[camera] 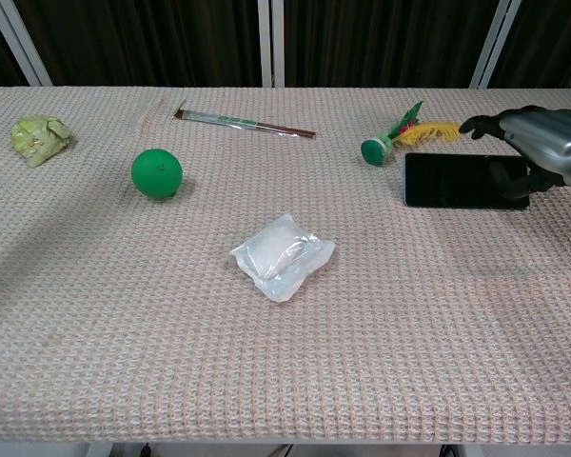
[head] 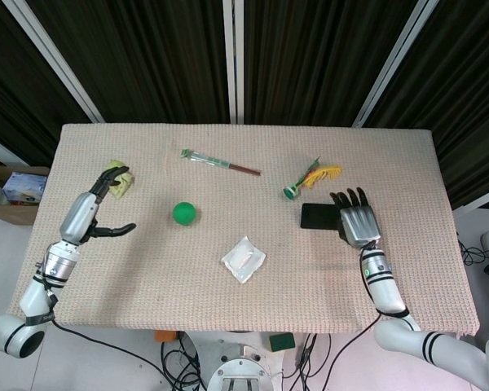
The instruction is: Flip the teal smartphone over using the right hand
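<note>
Teal smartphone (camera: 462,180) lies flat on table (head: 228,285), dark glossy face up, just below shuttlecock (head: 310,179). Right hand (head: 357,224) at phone's right end, fingers spread, thumb touching its edge. Left hand (head: 98,208) far left of shuttlecock, fingers apart, holding nothing, beside crumpled yellow-green wad (head: 120,177).

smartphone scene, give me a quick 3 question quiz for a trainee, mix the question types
1. True or false: the smartphone lies flat on the table with its dark face up.
2. Which thing lies nearest the phone: A) green ball B) shuttlecock C) paintbrush?
3. Fill in: the right robot hand is at the phone's ____ end, seen from the chest view.

Key: 1 true; 2 B; 3 right
</note>
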Action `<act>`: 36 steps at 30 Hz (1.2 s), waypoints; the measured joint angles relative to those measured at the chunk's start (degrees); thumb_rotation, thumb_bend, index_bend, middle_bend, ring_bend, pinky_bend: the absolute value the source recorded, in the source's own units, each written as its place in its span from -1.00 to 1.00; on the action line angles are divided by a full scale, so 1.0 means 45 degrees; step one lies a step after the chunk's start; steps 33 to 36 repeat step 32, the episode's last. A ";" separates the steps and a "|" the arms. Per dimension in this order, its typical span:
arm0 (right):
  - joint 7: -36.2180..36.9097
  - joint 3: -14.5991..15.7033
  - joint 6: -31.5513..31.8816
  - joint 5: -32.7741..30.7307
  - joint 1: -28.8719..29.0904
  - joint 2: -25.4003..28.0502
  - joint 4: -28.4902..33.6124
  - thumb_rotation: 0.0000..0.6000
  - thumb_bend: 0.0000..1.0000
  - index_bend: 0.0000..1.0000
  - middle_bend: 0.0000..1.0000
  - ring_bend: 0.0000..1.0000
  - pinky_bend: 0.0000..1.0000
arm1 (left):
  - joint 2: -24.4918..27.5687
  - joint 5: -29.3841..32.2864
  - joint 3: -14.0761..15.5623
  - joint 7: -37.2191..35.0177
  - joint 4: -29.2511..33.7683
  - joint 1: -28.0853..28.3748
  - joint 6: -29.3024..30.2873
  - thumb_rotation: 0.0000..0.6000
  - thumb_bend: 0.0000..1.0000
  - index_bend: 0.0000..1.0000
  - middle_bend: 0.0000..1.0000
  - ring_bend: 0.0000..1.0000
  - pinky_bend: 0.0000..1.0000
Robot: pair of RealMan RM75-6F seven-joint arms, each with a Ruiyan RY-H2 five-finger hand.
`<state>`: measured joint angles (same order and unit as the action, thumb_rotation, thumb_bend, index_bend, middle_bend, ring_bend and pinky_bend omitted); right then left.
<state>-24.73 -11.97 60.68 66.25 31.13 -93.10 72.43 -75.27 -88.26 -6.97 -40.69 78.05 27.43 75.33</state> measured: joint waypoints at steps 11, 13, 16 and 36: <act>0.1345 0.0211 0.2687 0.1490 -0.0893 0.0300 0.0252 1.00 0.06 -1.00 -1.00 -1.00 -1.00 | 0.0054 0.0003 0.0097 0.0151 -0.0106 -0.0258 0.0329 -0.14 -1.00 -0.89 -0.83 -0.94 -0.57; 0.1369 0.0507 0.3667 0.1981 -0.1405 0.0536 0.0534 1.00 0.02 -1.00 -1.00 -1.00 -1.00 | 0.0069 0.0025 0.0165 0.0504 -0.0113 -0.0429 0.0496 -0.15 -1.00 -0.89 -0.83 -0.94 -0.57; 0.1768 0.1049 0.5270 0.2770 -0.2362 0.0882 0.0786 0.93 0.02 -1.00 -1.00 -1.00 -1.00 | 0.0085 0.0106 0.0302 0.1345 -0.0127 -0.0772 0.0785 -0.11 -1.00 -0.89 -0.83 -0.94 -0.57; 0.4841 0.3243 0.8080 0.3364 -0.7048 0.1861 -0.0015 0.52 0.02 -1.00 -1.00 -1.00 -1.00 | 0.0601 0.1158 0.2038 1.0977 0.1223 -0.4085 0.2453 0.00 -1.00 -0.89 -0.92 -0.98 -0.67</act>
